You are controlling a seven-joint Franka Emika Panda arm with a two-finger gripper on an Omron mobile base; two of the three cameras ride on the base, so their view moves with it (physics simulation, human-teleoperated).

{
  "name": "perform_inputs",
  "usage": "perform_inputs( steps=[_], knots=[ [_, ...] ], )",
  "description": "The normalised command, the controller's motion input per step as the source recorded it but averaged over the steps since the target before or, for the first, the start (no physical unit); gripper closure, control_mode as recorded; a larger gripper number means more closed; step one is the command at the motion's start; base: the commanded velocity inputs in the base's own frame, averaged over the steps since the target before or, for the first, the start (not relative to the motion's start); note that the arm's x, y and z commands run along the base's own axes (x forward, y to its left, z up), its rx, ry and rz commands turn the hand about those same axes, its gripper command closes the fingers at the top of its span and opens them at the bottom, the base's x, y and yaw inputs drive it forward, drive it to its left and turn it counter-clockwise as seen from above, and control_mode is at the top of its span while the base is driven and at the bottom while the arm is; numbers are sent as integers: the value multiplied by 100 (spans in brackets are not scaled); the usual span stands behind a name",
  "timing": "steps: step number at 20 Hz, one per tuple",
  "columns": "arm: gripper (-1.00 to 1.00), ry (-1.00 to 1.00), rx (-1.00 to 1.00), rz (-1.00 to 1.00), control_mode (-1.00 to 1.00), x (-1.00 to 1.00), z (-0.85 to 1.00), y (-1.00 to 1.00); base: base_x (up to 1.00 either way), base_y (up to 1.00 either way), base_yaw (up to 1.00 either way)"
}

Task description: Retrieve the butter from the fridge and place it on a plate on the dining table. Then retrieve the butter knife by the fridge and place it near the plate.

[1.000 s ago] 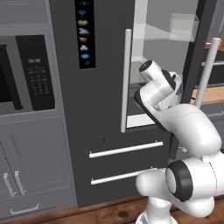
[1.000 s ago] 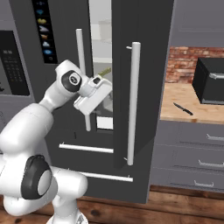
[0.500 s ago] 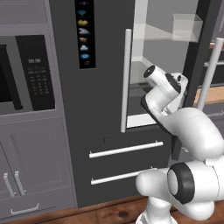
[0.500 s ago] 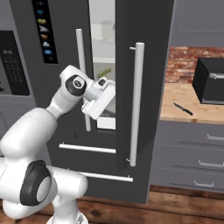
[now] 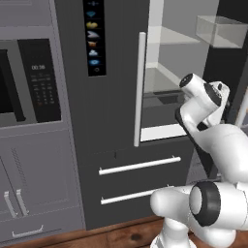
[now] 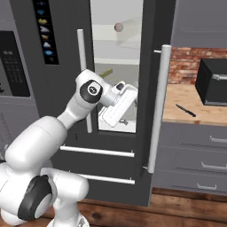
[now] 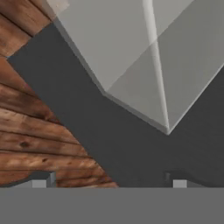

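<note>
**Fridge** (image 6: 150,53): tall dark appliance, right door swung open, which exposes the white interior and clear shelves. Long white bar handles are on both doors, and an icon panel is on the left door. Two drawers with white bars sit below.

**Butter** (image 6: 105,72): a thin yellowish-olive stick lying on a middle shelf inside the open compartment, seen in the right base view just above the arm's wrist. It is untouched and not yet in reach of the fingers.

**Pale ball** (image 6: 118,27): small, on an upper shelf; not part of the job.

**Tool** (image 6: 116,113): at the mouth of the open fridge, below the butter's shelf and tilted downward. The hand view accordingly looks at the dark inner face of the open right door, the wood floor and a pale translucent shelf corner rather than at the butter. Fingers stand spread wide and nothing is between them, a likely readiness for a grasp. Judgement: the wrist must lift and level toward the shelf before any pinch is possible.

**Butter knife** (image 6: 185,110): slim, dark, flat on the wooden table right of the fridge, in front of a black box appliance (image 6: 212,82); left for the later step.

**Microwave** (image 5: 24,82): black, built into grey cabinets left of the fridge.
</note>
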Motion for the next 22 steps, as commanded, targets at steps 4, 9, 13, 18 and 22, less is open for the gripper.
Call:
perform_inputs(
  steps=[4,9,13,18,22],
  knots=[
    [-100,5,0,0,-100,-55,26,-97,0,0,0],
    [-100,-11,-10,0,-100,-51,44,2,0,0,0],
    [-100,-9,-2,0,-100,-20,4,95,0,0,0],
    [-100,-19,21,-7,-100,3,0,100,0,0,0],
    [-100,-34,30,-7,-100,27,3,100,0,0,0]
  ],
)
